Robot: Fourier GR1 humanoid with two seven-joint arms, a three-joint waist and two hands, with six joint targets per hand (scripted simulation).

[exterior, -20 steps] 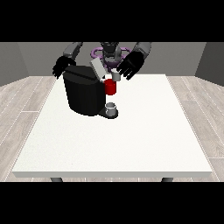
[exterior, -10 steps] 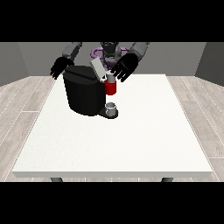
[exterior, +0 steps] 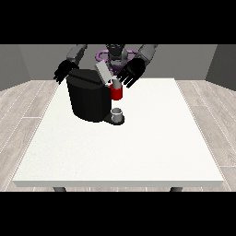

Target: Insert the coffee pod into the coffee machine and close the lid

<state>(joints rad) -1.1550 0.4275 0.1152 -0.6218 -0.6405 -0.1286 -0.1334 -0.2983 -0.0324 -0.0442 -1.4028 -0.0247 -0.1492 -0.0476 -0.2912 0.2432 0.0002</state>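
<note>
The black coffee machine (exterior: 90,99) stands toward the far left of the white table (exterior: 138,147), with its grey lid (exterior: 103,73) tilted up and open, which leaves the pod slot at the head uncovered. The red part (exterior: 117,93) at the machine's front right looks like the brew head, with the grey coffee pod (exterior: 116,84) already partly in it. A small grey cup (exterior: 118,114) sits on the tray below.

The hand at the view's right (exterior: 131,73) hovers just right of the lid and holds the pod at the red part; it seems placed to push the pod in next. The hand at the view's left (exterior: 64,71) hangs behind the machine's far left corner, fingers loosely spread, likely to steady the body while the lid is pressed.
</note>
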